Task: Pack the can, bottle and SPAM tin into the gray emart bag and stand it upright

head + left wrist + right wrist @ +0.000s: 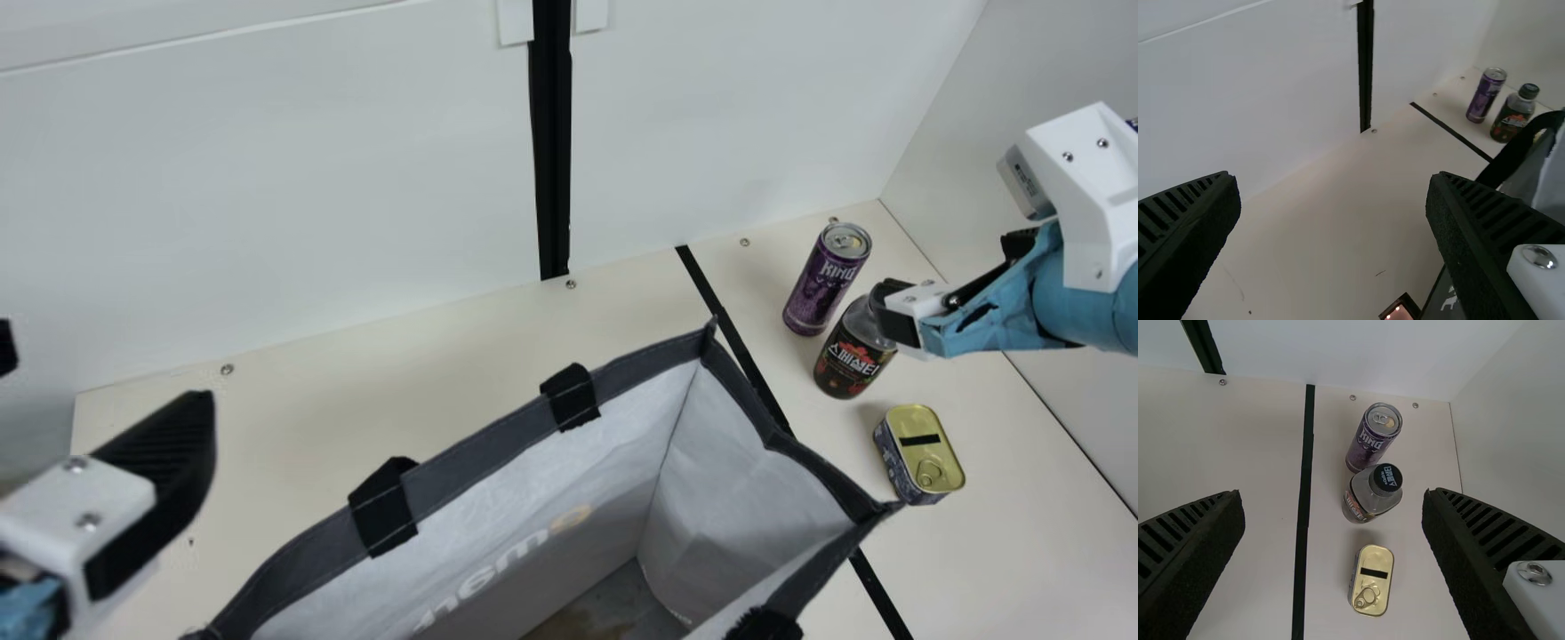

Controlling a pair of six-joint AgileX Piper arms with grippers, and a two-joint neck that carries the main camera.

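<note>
My left gripper (102, 364) is open left of the gray bag (493, 436), as the left wrist view's gripper (1333, 179) confirms. The bag gapes upward, its inside bottom visible. To its right stand the purple can (825, 277) and the dark-labelled bottle (855, 351), with the gold-lidded SPAM tin (920, 453) nearer the bag's right corner. My right gripper (951, 276) hangs beside the bottle's top, one finger overlapping it in the main view. In the right wrist view the gripper (1335, 497) is spread, holding nothing; can (1373, 439), bottle (1371, 495) and tin (1371, 581) lie beyond it.
White walls (267, 196) rise behind and to the right of the cream table (462, 356). A black strip (733, 329) crosses the tabletop between the bag and the three items. Black handle straps (382, 507) are attached along the bag's rim.
</note>
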